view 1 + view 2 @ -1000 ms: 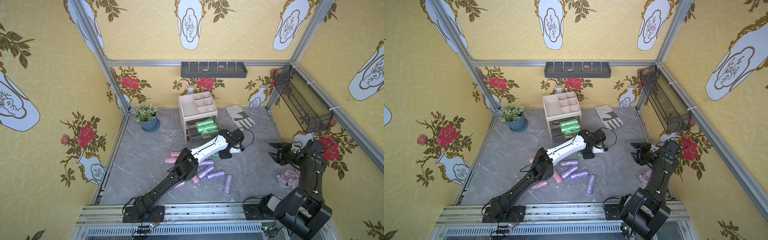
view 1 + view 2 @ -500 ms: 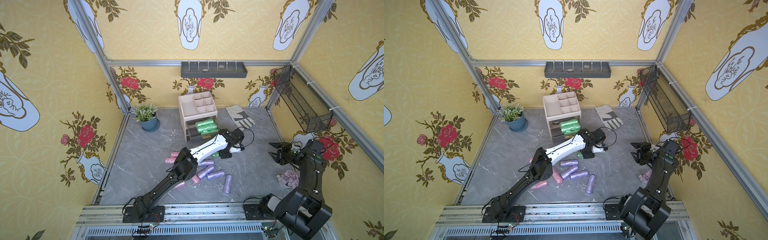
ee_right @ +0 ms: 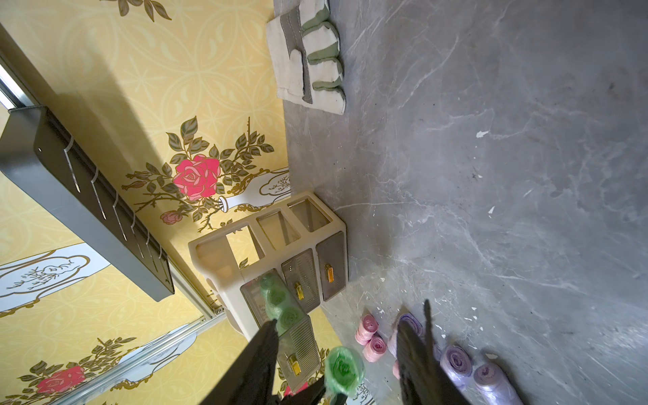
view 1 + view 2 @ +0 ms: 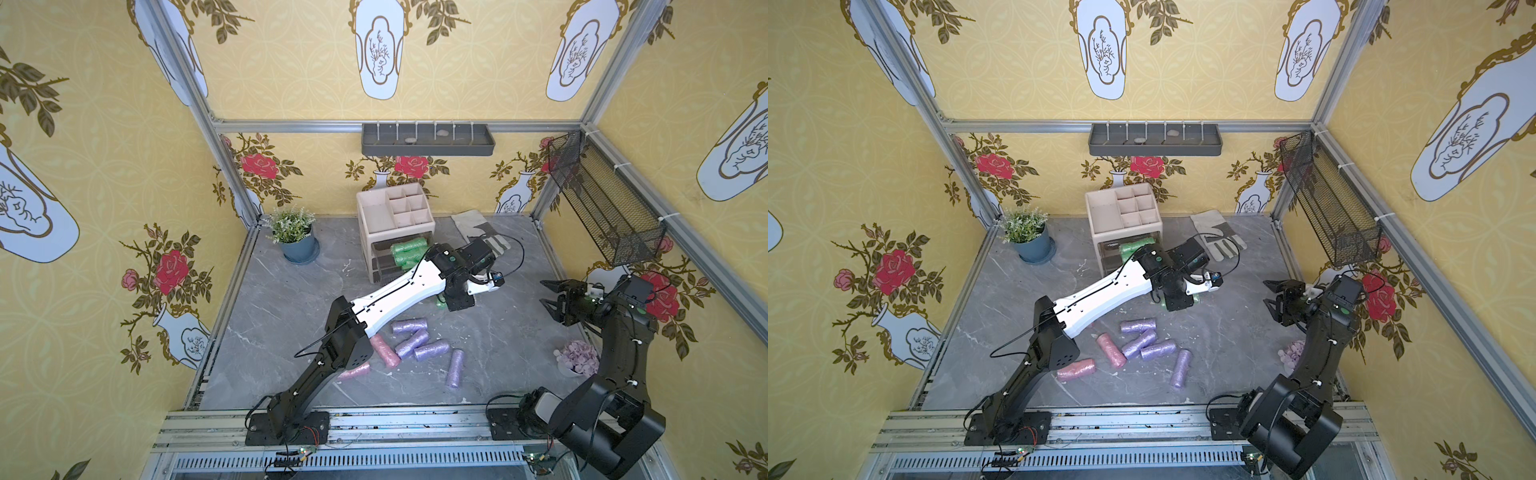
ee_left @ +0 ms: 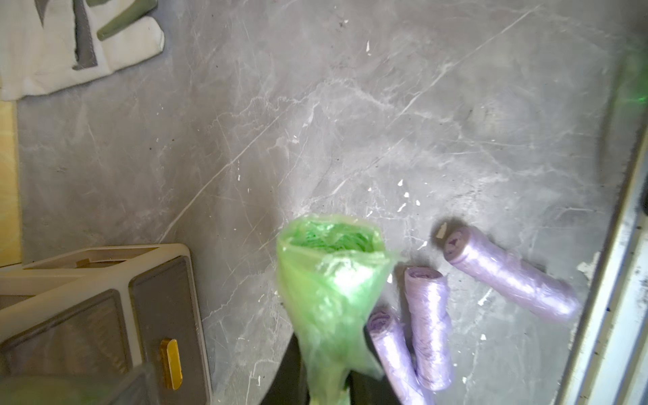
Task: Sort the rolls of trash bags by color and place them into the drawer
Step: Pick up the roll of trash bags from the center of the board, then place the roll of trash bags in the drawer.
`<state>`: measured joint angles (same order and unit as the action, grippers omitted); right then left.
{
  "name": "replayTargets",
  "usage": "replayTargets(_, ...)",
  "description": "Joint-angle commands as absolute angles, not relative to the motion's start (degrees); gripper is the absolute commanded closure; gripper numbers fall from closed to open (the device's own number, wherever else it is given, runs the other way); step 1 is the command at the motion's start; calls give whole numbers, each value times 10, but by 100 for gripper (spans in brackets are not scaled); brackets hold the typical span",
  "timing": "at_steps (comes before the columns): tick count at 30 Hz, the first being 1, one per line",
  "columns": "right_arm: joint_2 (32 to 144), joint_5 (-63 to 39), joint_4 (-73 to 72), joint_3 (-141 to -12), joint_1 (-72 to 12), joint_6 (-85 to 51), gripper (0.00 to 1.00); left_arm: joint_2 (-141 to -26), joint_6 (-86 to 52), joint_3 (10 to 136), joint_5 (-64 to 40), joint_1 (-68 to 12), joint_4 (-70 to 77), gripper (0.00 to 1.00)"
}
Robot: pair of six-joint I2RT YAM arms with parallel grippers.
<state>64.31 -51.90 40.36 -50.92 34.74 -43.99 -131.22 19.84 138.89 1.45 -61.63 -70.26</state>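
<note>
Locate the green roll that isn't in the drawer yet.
The green roll is clamped in the left gripper, just in front of the beige chest; the lilac rolls lie beyond it, toward the robot's base.

Glossy crinkled plastic green roll (image 5: pixel 326 287); matt stone-look tabletop (image 5: pixel 350 105)

I see some green rolls (image 5: pixel 326 280), some lilac rolls (image 4: pixel 432 350), some pink rolls (image 4: pixel 384 351). The floor (image 4: pixel 291 299) is grey with marble veins, the wallpaper (image 4: pixel 291 62) yellow with red roses, the chest (image 4: pixel 376 216) beige.
</note>
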Motion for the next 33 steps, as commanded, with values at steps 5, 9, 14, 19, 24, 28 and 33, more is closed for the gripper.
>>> replayTargets(5, 631, -526, 400, -512, 346, -453, 45, -1232, 172, 1336, 23, -630, -696, 86)
replayTargets(9, 630, -526, 396, -514, 340, -460, 44, -1187, 137, 1318, 30, -631, -695, 85)
replayTargets(14, 627, -526, 392, -514, 333, -468, 44, -1159, 55, 1349, 20, -621, -708, 83)
replayTargets(19, 627, -529, 392, -517, 330, -470, 44, -1132, -76, 1381, 14, -589, -712, 88)
replayTargets(24, 628, -534, 392, -519, 330, -470, 44, -1066, -218, 1319, 30, -542, -668, 94)
replayTargets(28, 627, -536, 391, -514, 329, -469, 44, -1013, -301, 1238, 30, -492, -624, 99)
replayTargets(33, 622, -537, 390, -507, 328, -469, 44, -951, -379, 1116, 42, -445, -543, 100)
